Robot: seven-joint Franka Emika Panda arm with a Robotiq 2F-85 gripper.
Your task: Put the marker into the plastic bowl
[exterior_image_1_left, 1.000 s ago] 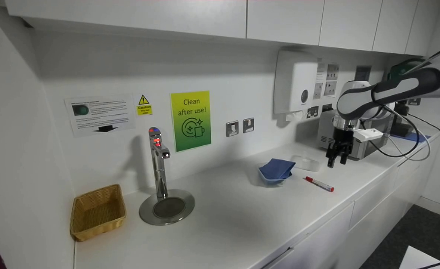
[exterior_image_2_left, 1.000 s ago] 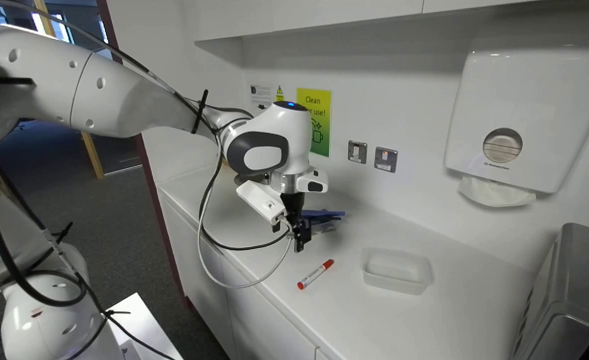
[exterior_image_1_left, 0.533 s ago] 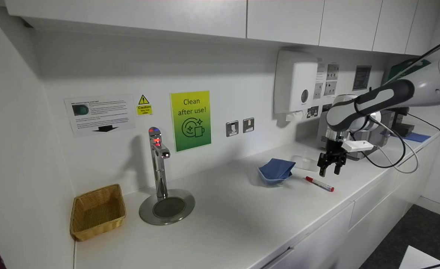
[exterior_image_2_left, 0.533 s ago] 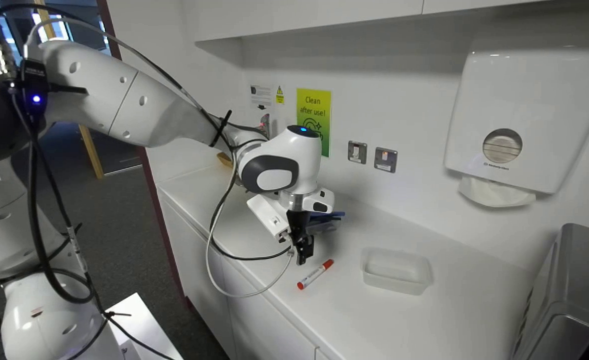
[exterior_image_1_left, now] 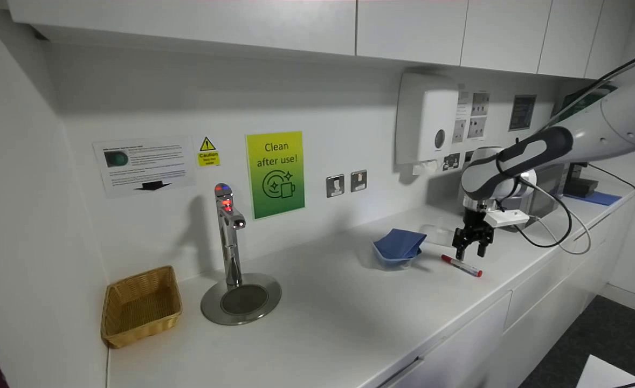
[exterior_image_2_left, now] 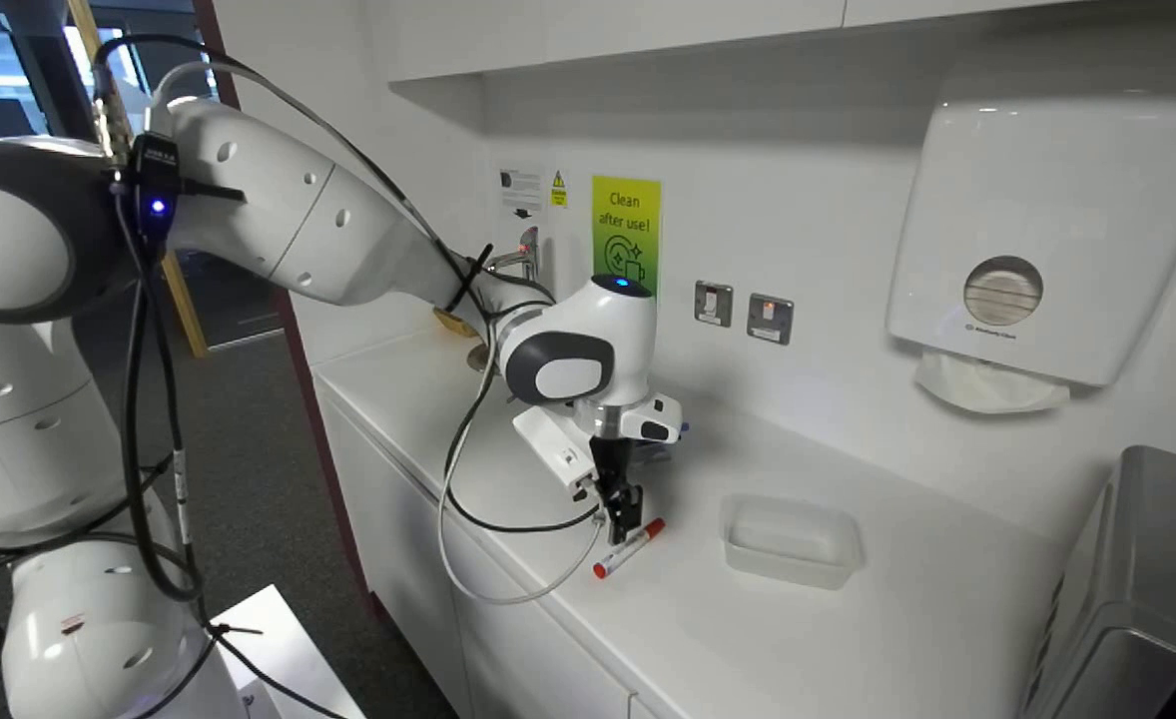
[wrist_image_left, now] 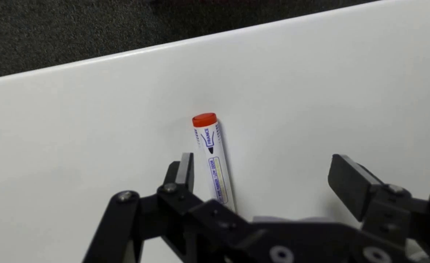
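Observation:
The marker (exterior_image_1_left: 462,266), white with red ends, lies on the counter near its front edge; it also shows in the other views (exterior_image_2_left: 630,548) (wrist_image_left: 215,164). My gripper (exterior_image_1_left: 470,254) is open and empty, pointing down just above the marker (exterior_image_2_left: 622,536). In the wrist view the marker lies between the spread fingers (wrist_image_left: 261,157), close to the left finger; its lower end is hidden behind the gripper. The plastic bowl (exterior_image_1_left: 395,263) looks see-through and bluish, with a folded blue cloth (exterior_image_1_left: 400,243) in it. It is mostly hidden behind the gripper in an exterior view (exterior_image_2_left: 654,452).
A clear rectangular plastic container (exterior_image_2_left: 793,559) stands beside the marker, toward the wall. A grey microwave (exterior_image_2_left: 1137,589) stands farther along the counter. A tap (exterior_image_1_left: 229,242) and a woven basket (exterior_image_1_left: 142,318) are at the far end. A towel dispenser (exterior_image_1_left: 427,116) hangs on the wall.
My gripper has come down toward the marker, moving left in an exterior view, and stays open. The marker and bowl have not moved.

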